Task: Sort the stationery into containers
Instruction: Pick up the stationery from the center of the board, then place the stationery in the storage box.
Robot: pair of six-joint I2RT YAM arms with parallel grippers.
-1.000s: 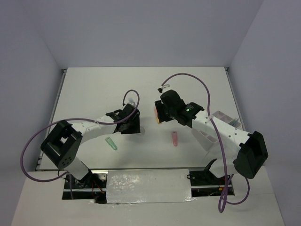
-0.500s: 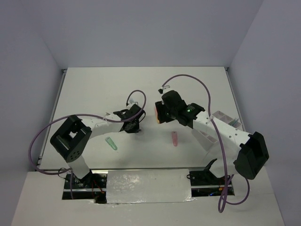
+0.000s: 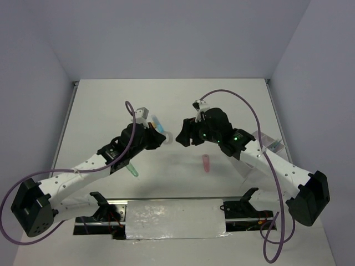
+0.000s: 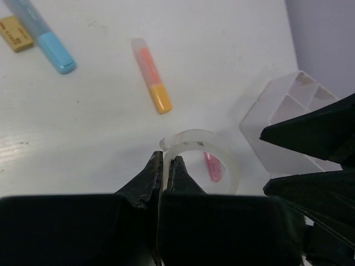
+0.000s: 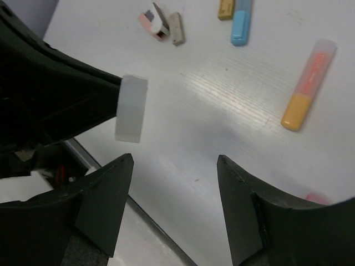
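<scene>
White desk under two arms stretched inward, tips nearly meeting. The left arm, folded low a second ago, now reaches out long and raised; the left fingers pinch a clear tape ring held off the desk. The right fingers stand spread, facing it. A divided tray lies beyond, an orange marker ahead of the pinch.
</scene>
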